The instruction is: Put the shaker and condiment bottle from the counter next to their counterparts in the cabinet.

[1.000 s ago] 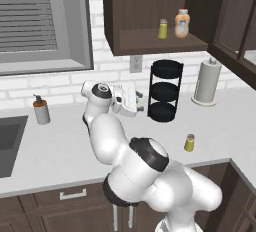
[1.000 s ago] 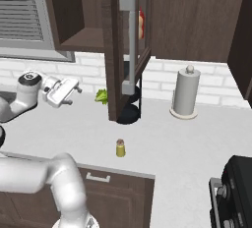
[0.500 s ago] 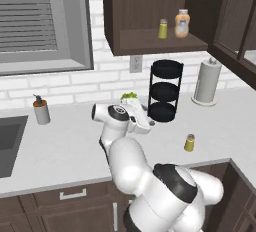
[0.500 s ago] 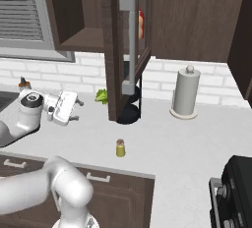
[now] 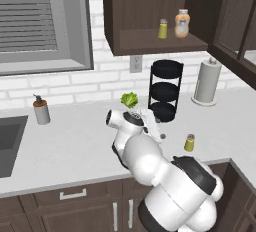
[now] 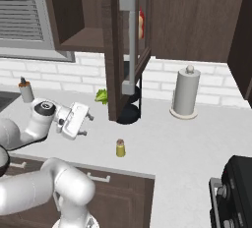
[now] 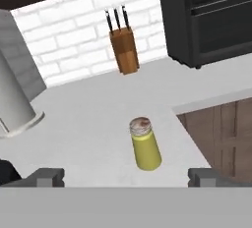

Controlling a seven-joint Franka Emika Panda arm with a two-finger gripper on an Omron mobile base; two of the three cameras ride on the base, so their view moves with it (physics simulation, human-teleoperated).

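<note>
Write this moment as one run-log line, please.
phase: approach | gripper: open, empty | target: small olive-yellow shaker upright on light-grey counter | peach-orange bottle: on cabinet shelf

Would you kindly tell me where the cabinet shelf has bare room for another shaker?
The cabinet shelf is bare left of the shaker. The peach bottle stands just right of it, near the shelf's end, so that side is crowded.

White brick wall [image 5: 75,83]; grey-framed window [image 5: 45,23] with blinds; dark lower drawers [image 5: 65,211]; black oven [image 7: 211,18].
</note>
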